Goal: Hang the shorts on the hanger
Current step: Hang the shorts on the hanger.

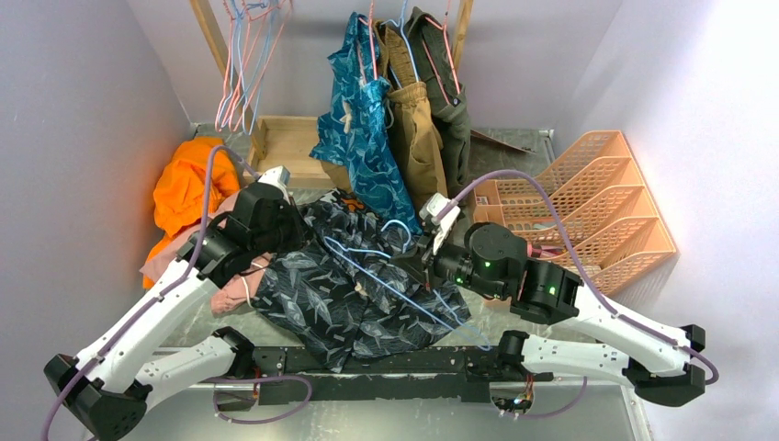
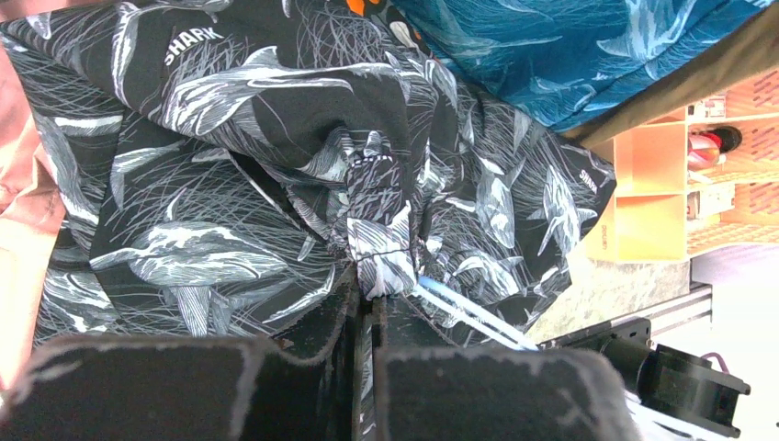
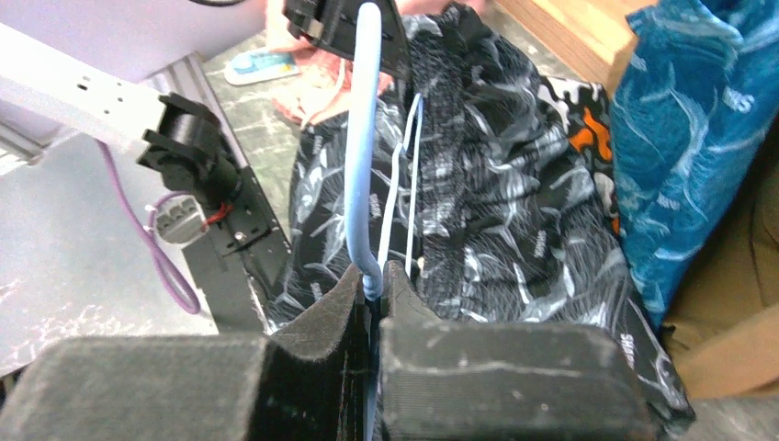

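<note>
The shorts [image 1: 321, 294] are dark with a grey-white print and lie spread on the table between the two arms. They fill the left wrist view [image 2: 230, 184] and the right wrist view [image 3: 514, 211]. The thin light-blue hanger [image 1: 386, 280] lies across them. My left gripper [image 1: 292, 225] is shut on a fold of the shorts [image 2: 377, 262] at their far left edge. My right gripper [image 1: 415, 259] is shut on the hanger's wire [image 3: 360, 165], which runs away from the jaws toward the left gripper [image 3: 344, 28]. The hanger's wire also shows in the left wrist view [image 2: 468, 312].
Teal-blue patterned shorts [image 1: 363, 129], tan and olive garments hang at the back on pink and light-blue hangers [image 1: 243, 64]. An orange cloth [image 1: 188, 188] and pink cloth [image 1: 230, 294] lie left. A wooden tray [image 1: 285, 147] sits behind. An orange file rack [image 1: 597, 202] stands right.
</note>
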`<state>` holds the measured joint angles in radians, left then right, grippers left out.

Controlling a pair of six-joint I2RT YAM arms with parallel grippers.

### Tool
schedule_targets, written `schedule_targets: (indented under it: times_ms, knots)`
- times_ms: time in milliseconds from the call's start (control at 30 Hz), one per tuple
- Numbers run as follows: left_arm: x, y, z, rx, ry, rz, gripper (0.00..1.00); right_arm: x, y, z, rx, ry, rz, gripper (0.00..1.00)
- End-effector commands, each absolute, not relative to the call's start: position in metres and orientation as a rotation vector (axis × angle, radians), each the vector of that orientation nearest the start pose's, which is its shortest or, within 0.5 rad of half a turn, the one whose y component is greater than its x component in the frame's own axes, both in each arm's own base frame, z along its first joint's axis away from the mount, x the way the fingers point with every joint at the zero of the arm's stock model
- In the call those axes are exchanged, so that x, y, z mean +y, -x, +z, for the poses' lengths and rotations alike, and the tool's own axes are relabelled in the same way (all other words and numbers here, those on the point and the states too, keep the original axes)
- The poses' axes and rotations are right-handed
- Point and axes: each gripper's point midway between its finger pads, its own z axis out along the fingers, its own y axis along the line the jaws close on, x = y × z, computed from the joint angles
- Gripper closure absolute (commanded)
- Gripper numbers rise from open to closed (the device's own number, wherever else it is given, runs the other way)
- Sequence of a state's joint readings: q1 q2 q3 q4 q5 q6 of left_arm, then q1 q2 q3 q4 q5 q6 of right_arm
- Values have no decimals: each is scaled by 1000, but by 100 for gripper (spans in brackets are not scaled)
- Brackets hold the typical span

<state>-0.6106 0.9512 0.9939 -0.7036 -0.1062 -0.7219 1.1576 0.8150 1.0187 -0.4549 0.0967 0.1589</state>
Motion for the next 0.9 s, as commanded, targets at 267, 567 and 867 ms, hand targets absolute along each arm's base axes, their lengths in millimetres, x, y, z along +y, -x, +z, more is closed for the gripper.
schedule_targets:
  times_ms: [267, 567, 867]
  knots:
    - [-180, -211, 223, 2351, 20, -645, 93, 297, -137, 311, 1635, 845, 875, 100]
    - [-162, -196, 202, 2429, 6, -548, 93, 283, -157, 279, 1732, 829, 667, 100]
    - [-180, -205, 260, 2310, -57, -675, 93, 255, -170, 299, 1699, 765, 536, 100]
